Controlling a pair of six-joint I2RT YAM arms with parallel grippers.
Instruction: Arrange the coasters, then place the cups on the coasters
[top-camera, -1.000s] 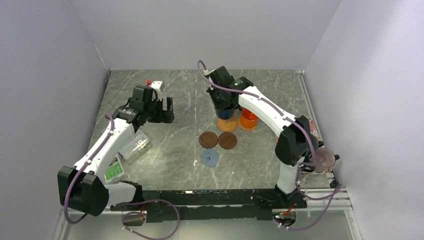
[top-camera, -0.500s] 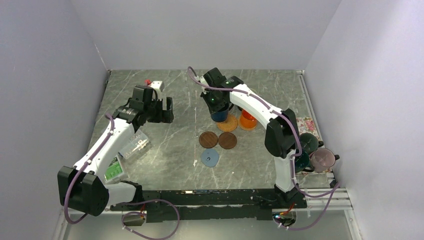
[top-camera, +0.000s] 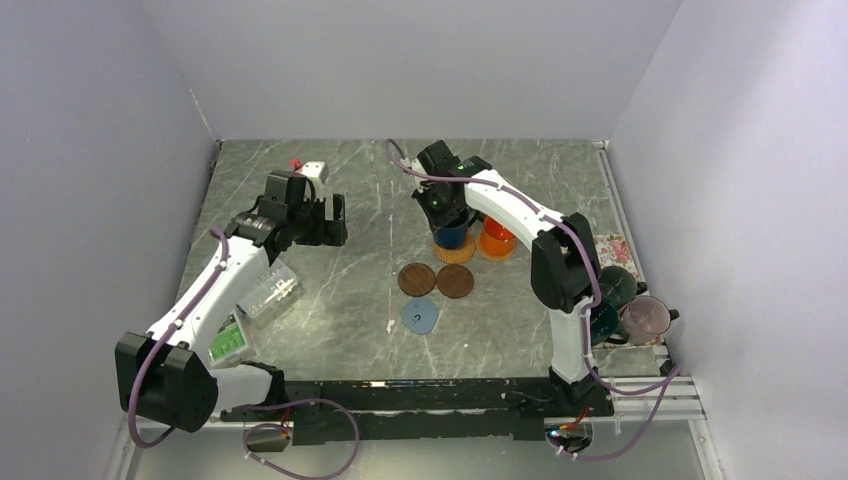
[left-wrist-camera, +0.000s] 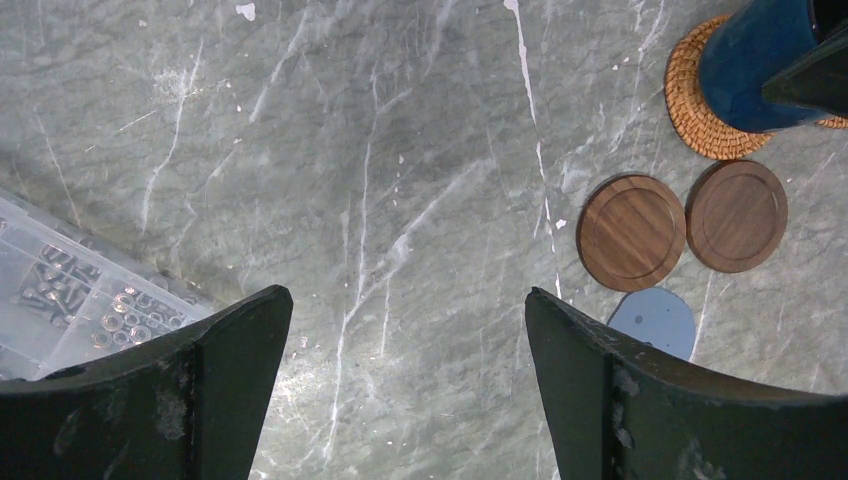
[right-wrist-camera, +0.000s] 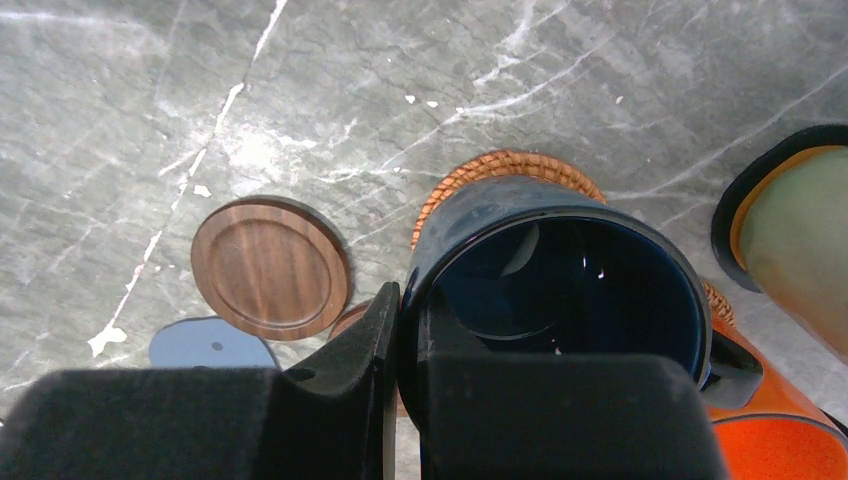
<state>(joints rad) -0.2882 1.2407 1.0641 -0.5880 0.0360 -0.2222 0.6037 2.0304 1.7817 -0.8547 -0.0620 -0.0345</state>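
– Grey marble table (top-camera: 340, 300), walls all round it, both arms bolted at our edge. What's nearest us?

– On the left, a clear plastic box (top-camera: 268, 290) with small hardware inside. Far over on the right edge, a mauve cup (top-camera: 648, 316) and two dark green cups (top-camera: 617, 283) crowd together, with a flowered tray (top-camera: 612, 246) just behind them.

– And in the middle?

– A blue-grey coaster (top-camera: 420, 317) lies closest. Just past it are two brown wooden coasters (left-wrist-camera: 632, 232), side by side and almost touching.

– Where's the blue cup?

– Beyond those, upright over a woven coaster (left-wrist-camera: 690, 105). The right gripper (right-wrist-camera: 405, 315) is clamped on the dark blue cup (right-wrist-camera: 560, 270), one finger outside the rim and one inside. Whether the cup's base sits on the weave or a hair above it, I can't tell.

– Anything next to it?

– An orange cup (top-camera: 495, 240) stands just to its right, close enough to look like it's touching. There's a woven coaster under that one too.

– The other arm?

– The left gripper (left-wrist-camera: 402, 300) hangs over bare marble, well to the left of the coasters, with its jaws spread wide and nothing between them.
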